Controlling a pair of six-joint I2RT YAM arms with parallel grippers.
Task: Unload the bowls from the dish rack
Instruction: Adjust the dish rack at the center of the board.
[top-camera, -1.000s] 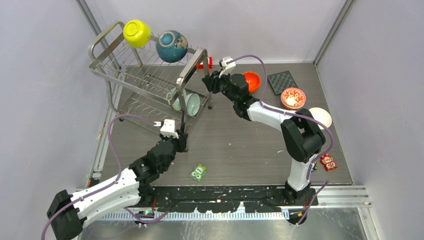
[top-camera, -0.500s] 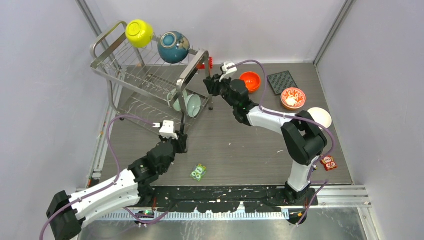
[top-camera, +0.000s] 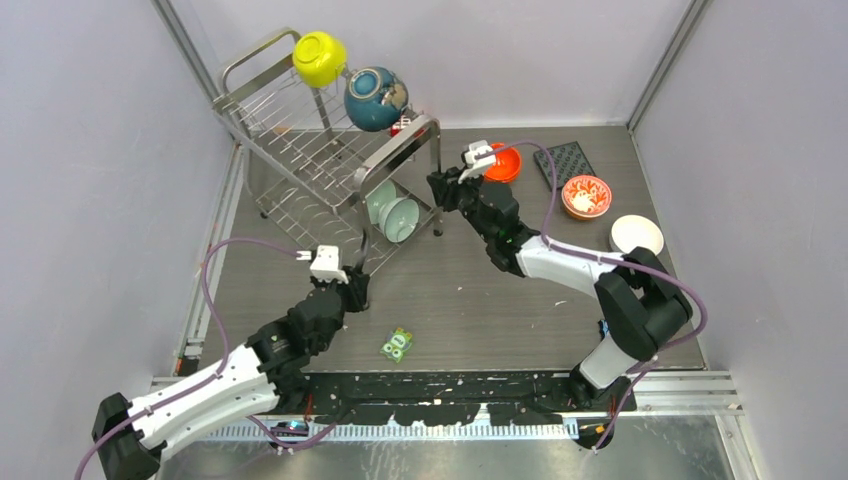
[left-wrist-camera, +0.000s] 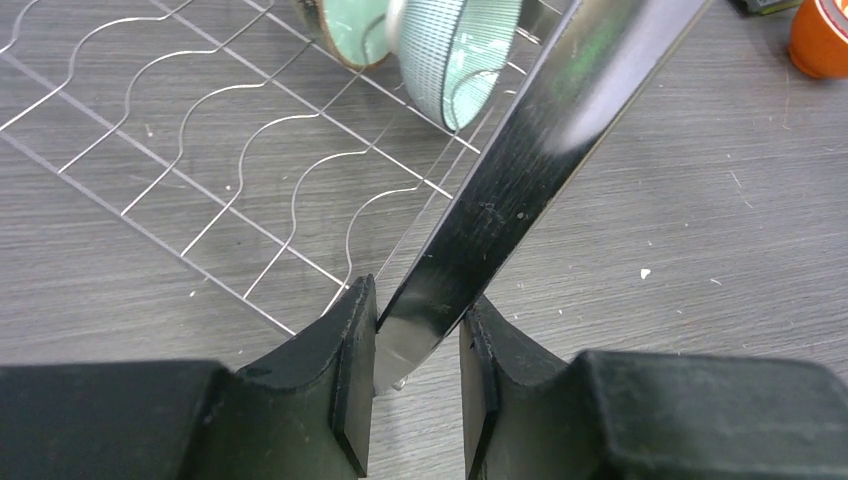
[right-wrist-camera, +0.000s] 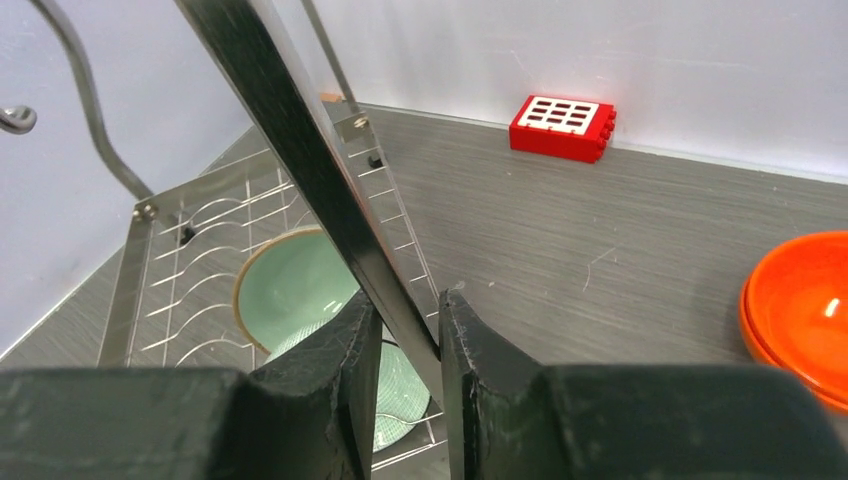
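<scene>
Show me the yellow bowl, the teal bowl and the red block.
yellow bowl (top-camera: 319, 58), top view, its outer wall.
teal bowl (top-camera: 374, 99), top view, its outer wall.
red block (right-wrist-camera: 558, 142), right wrist view, its front face.

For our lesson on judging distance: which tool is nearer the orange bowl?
Right. The right tool grips a leg of the rack just beside the orange bowl; the left tool grips the rack's near leg, much farther away.

The steel-wire dish rack (top-camera: 300, 165) stands at the far left of the desk (top-camera: 480, 290). On its top tier a yellow-green bowl (top-camera: 319, 58) and a dark teal bowl (top-camera: 375, 98) sit side by side, bases showing. Two pale green bowls (top-camera: 392, 212) stand on edge in the lower tier. To the right of the rack, an orange bowl (top-camera: 503, 162), a red-flowered white bowl (top-camera: 586, 196) and a plain white bowl (top-camera: 636, 234) rest upright on the desk.
</scene>
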